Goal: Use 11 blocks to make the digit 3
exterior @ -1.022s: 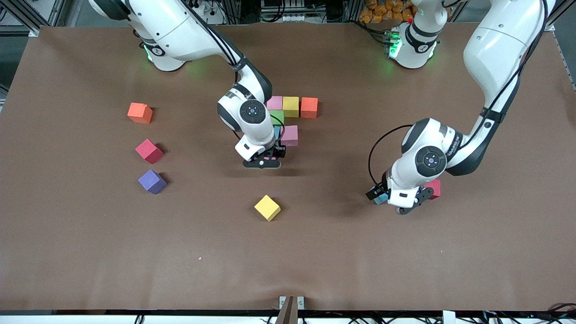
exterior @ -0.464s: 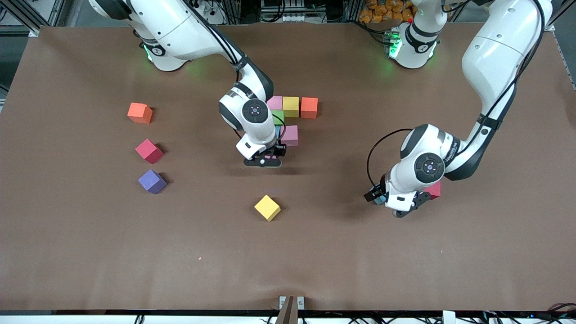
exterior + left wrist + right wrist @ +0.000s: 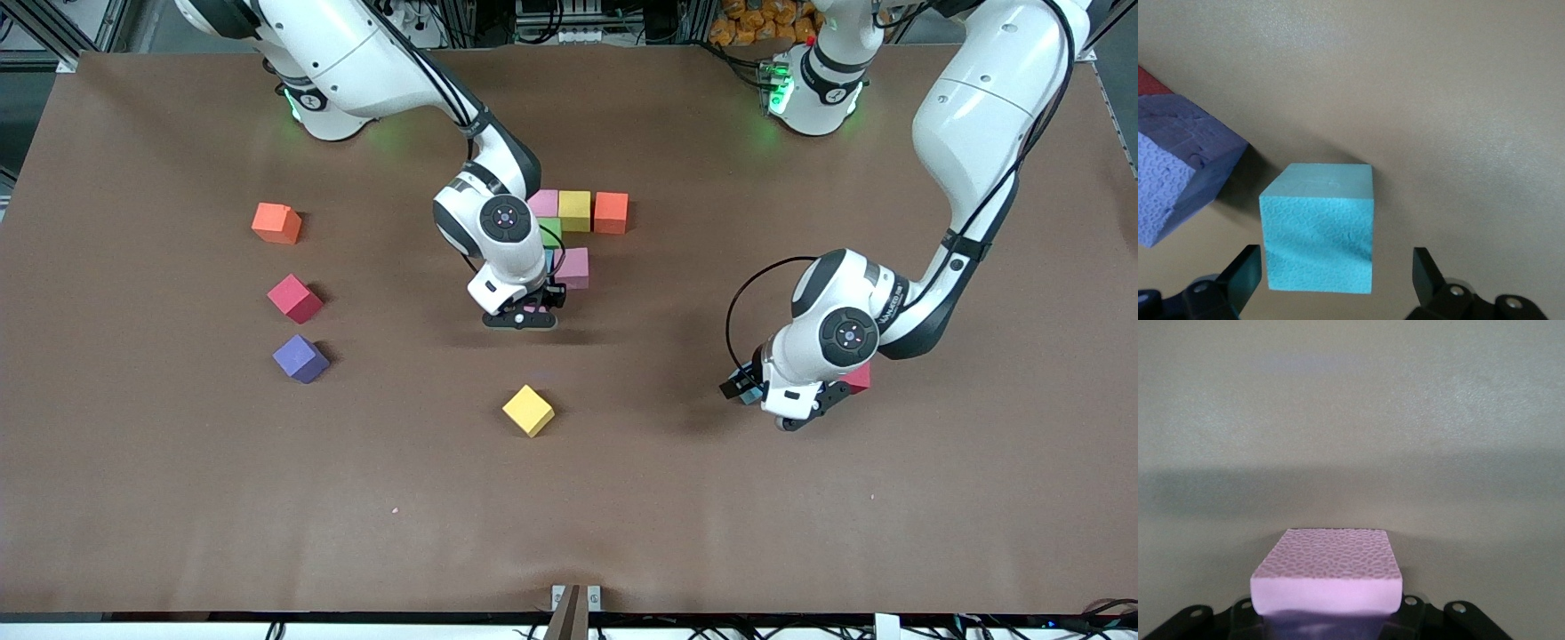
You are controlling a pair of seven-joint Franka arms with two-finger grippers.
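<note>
1. Right wrist view first: I have the right gripper [image 3: 1328, 613] clamped on a pink block [image 3: 1327, 577], held square between the jaws with bare table under it.
2. In the front view the right gripper [image 3: 523, 318] hangs just past the near end of the partial digit 3 [image 3: 569, 231], a cluster in the middle of the table, closer to the edge where the arm bases stand. I judge the held block belongs in the next cell of the figure's spine, so the relation that matters is its face lining up flush with the cube above it.
3. Left wrist view: the left gripper [image 3: 1337, 277] is spread wide, with a teal block [image 3: 1319, 229] sitting between the fingers [image 3: 1243, 270] and untouched. The cube has no long axis and lies roughly square to the jaws. A purple block [image 3: 1178, 173] stands just beside it.
4. Loose cubes lie toward the right arm's end of the table, and a yellow block [image 3: 528, 410] nearer the front edge.
5. Hidden: the right wrist covers part of the figure, so I cannot count its cubes or see the gap under the pink block.
</note>
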